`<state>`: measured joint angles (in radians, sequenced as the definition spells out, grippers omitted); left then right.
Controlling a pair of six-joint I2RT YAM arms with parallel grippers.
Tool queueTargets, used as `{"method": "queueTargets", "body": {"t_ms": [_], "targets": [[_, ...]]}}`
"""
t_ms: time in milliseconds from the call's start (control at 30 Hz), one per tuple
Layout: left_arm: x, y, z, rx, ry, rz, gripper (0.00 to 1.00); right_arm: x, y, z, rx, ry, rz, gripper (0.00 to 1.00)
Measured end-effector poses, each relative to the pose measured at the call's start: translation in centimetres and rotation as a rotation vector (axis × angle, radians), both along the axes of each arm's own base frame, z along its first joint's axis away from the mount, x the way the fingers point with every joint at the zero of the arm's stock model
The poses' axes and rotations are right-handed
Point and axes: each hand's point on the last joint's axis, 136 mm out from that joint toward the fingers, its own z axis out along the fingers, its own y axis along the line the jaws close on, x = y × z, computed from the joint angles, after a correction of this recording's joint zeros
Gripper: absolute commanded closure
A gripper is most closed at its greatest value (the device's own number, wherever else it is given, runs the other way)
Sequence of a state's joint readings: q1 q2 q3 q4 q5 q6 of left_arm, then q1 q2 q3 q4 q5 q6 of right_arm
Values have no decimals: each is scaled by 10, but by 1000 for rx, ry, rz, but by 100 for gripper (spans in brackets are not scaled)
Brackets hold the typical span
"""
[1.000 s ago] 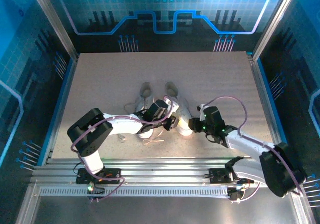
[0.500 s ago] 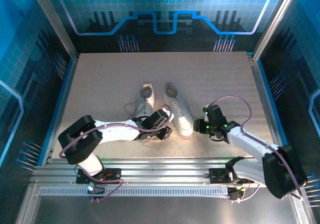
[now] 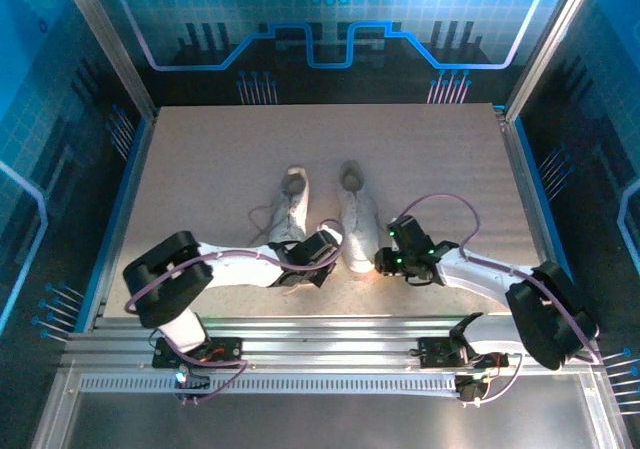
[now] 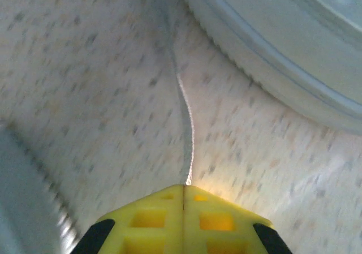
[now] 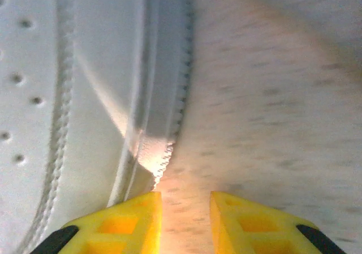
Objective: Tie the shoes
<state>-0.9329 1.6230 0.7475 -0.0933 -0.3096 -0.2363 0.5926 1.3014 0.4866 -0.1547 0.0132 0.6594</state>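
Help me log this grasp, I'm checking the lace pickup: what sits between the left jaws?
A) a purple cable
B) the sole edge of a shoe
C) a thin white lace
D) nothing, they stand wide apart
C: in the left wrist view the left gripper has its jaws pressed together on a thin white lace that runs out across the table.

The top external camera looks steeply down from above and behind the arm bases and takes in the whole table (image 3: 200, 149) from afar. The left wrist camera sits just behind the left gripper (image 4: 184, 200), facing the tabletop at very close range along a lace (image 4: 185, 124). The right wrist camera, equally near behind the right gripper (image 5: 185, 209), faces the right sneaker (image 5: 85, 95) at its sole edge. All three share the right sneaker.
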Motion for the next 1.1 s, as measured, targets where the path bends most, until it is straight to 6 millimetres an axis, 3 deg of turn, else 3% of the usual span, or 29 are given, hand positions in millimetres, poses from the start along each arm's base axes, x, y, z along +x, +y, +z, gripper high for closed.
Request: {"method": "queueTargets", "body": {"t_ms": [100, 233, 333, 467, 600, 833, 933, 1100], "targets": [[-3, 22, 20, -18, -11, 24, 100, -13, 21, 4, 30, 22, 85, 67], [10, 32, 76, -126, -107, 51, 100, -1, 19, 24, 4, 29, 73, 58], [13, 30, 109, -182, -156, 33, 100, 30, -3, 52, -21, -13, -9, 48], [14, 16, 135, -240, -160, -2, 100, 67, -60, 77, -97, -47, -173, 40], [16, 0, 158, -292, -153, -36, 100, 78, -100, 66, -202, 32, -246, 37], [20, -42, 203, -396, -151, -121, 100, 76, -105, 21, -294, 204, -184, 35], [18, -55, 214, -435, -138, -152, 100, 73, -101, 8, -317, 246, -150, 42], [13, -78, 224, -520, -89, -168, 100, 66, -92, -4, -336, 289, -97, 86]]}}
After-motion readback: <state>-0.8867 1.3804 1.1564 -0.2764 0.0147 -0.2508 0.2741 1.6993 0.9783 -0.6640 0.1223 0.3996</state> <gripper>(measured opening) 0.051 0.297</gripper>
